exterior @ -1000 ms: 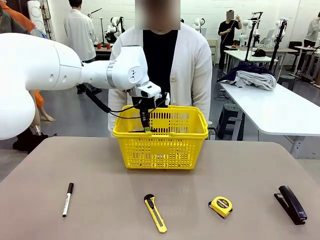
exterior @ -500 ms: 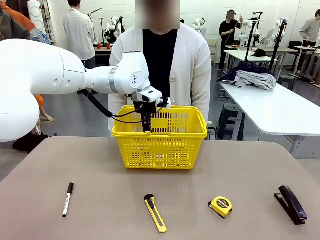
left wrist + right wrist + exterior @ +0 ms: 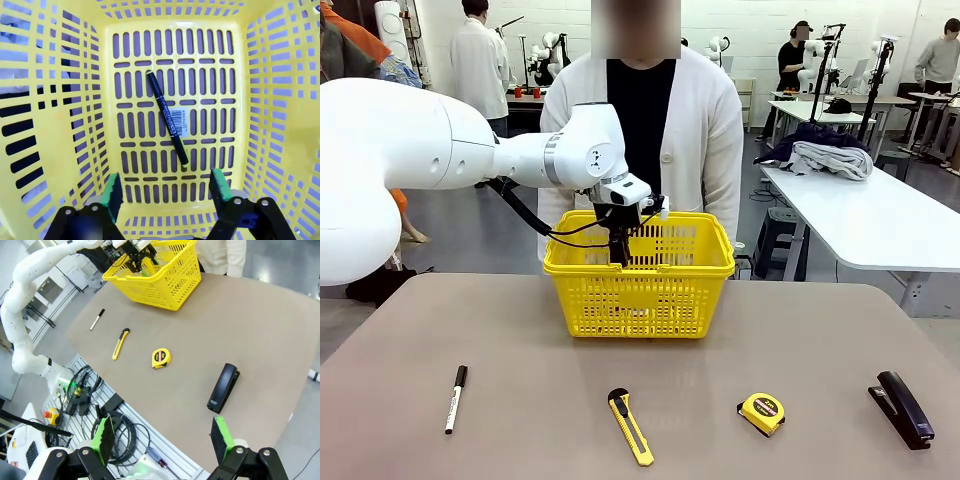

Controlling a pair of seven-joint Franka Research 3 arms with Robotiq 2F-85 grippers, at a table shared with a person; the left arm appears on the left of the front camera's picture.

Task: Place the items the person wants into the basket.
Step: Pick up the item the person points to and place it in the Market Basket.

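– Workshop hall, other benches far behind, and one brown table (image 3: pixel 520 330) up front. Why is the person in the white cardigan (image 3: pixel 705 130) standing at its far edge?

– To have the yellow shopping basket (image 3: pixel 640 300) within reach, I'd say. It sits at the middle of that edge, just in front of them, and the grippers can get at it from this side.

– And the left gripper (image 3: pixel 166 182)?

– It hangs in the basket's mouth, pointing down, with its jaws spread wide and nothing between the green pads.

– The right gripper (image 3: pixel 161 432)?

– It's up high off the near right corner, equally wide and empty. I think it's there to keep out of the way.

– What about the row along the near edge?

– The things lie well apart, probably so two fingers can come down on one without nudging its neighbour. The black stapler (image 3: pixel 901 408) is toward the near right corner. The yellow utility knife (image 3: pixel 631 426) is at about mid-edge, with the round tape measure (image 3: pixel 761 413) to its right. The white marker with the black cap (image 3: pixel 453 402) is toward the near left corner.

– Is anything in the basket?

– The slim black pen (image 3: pixel 167 117) lies loose and slantwise on the slotted floor, straight below the open pads and touching neither. I'd count that one delivered. My guess is the knife and marker are left to go. Both lie flat and thin, so the jaws would want to close across the narrow side.
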